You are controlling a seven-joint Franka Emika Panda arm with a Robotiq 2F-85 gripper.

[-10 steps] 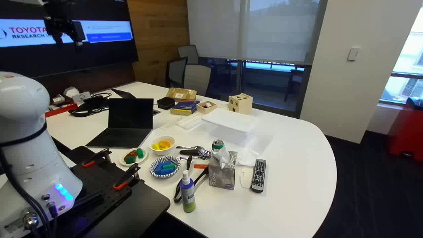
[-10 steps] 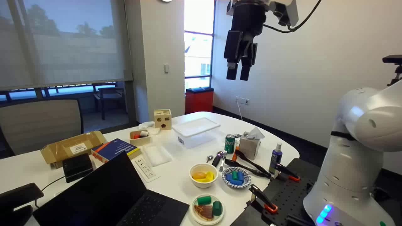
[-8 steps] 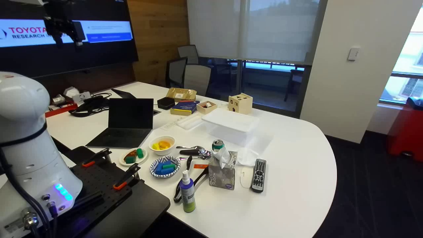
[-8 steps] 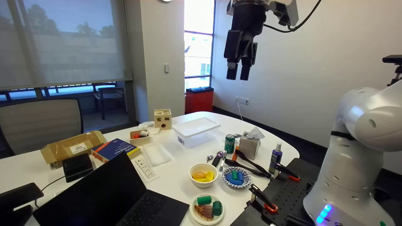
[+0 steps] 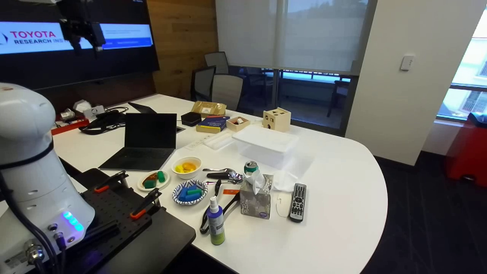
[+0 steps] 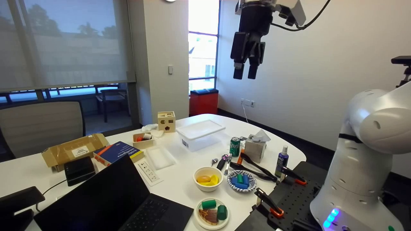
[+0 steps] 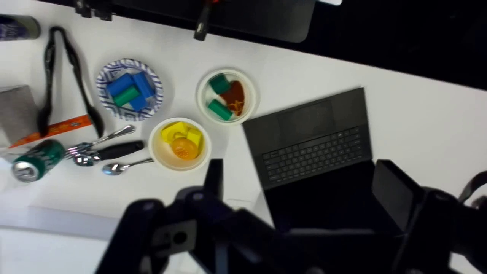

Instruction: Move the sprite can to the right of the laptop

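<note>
I have the end effector (image 6: 245,74) high above the surface (image 6: 186,166), its two fingers (image 6: 238,74) apart; in the wrist view they frame part of the open laptop (image 7: 312,152). In an exterior view, I find the sprite can (image 6: 234,147) upright on the surface, with the tissue box (image 6: 255,150) just beside it at its 3 o'clock, the lidded plastic tub (image 6: 200,138) at its 10, and the laptop well apart toward its 8. Seen from the wrist, the can sits at the laptop's 9 o'clock, with the bowl (image 7: 165,160) of yellow and orange pieces (image 7: 184,148) between them.
</note>
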